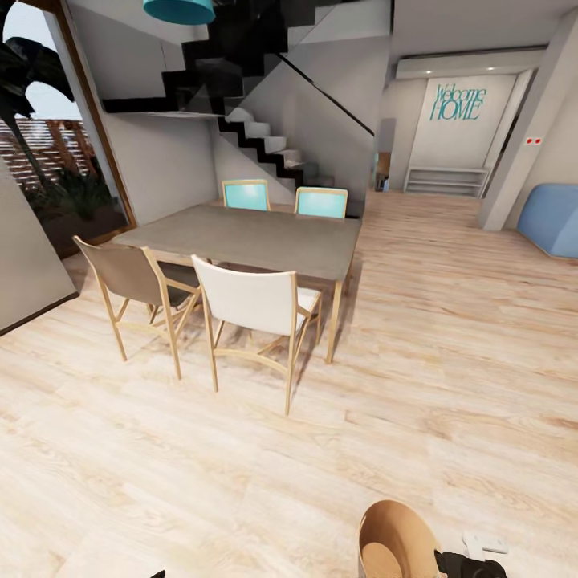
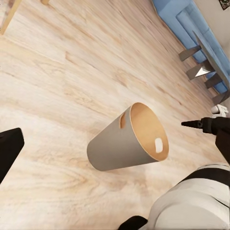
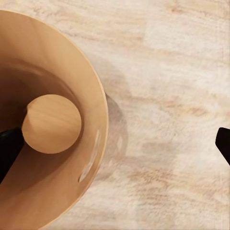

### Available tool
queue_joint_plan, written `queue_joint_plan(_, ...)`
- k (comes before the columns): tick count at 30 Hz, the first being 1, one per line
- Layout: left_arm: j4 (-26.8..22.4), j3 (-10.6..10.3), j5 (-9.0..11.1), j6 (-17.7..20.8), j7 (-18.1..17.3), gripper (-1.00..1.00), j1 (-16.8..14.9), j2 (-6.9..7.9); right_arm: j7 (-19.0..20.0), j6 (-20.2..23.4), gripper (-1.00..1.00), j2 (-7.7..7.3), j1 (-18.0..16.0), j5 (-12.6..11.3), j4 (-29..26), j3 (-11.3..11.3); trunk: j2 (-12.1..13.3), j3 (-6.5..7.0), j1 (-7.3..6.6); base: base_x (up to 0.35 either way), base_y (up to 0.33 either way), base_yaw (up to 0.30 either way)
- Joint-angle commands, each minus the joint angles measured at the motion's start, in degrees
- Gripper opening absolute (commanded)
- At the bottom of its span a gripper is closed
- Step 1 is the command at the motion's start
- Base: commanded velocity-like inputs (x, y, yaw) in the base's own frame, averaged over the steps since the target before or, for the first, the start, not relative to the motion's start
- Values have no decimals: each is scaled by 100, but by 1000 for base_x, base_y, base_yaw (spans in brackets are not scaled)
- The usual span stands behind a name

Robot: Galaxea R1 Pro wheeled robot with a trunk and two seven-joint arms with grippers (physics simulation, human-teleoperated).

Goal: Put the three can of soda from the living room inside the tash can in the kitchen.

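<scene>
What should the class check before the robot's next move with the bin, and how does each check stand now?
1. Bin upright: not ok, tilted.
2. Cans inside bin: not ok, its bottom is bare.
3. Right tool closed on bin: not ok, jaws wide, one finger inside the rim.
4. Way ahead: ok, open floor beside the table.
5. Bin's contact with the floor: cannot tell.

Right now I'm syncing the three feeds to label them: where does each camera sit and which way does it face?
Head view: high, facing forward over the dining table; the trash can and right gripper sit at its bottom edge.
Left wrist view: looks down at the floor and bin; white trunk shows.
Right wrist view: looks into the bin; one dark finger inside.
All share the bin.
</scene>
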Motion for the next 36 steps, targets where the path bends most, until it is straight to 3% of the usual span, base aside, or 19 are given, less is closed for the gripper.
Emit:
queue_joint_plan(1,0,1,-1,0,0,100,0,0,1,0,100,0,0,0,0,0,-42,-24,23,0,0,0)
queue_joint_plan(20,0,2,0,0,0,100,1,0,1,0,100,0,0,0,0,0,-804,-528,440,0,0,0)
queue_joint_plan(36,1,0,-7,0,0,100,1,0,1,0,100,0,0,0,0,9,-804,-583,440,35,0,0)
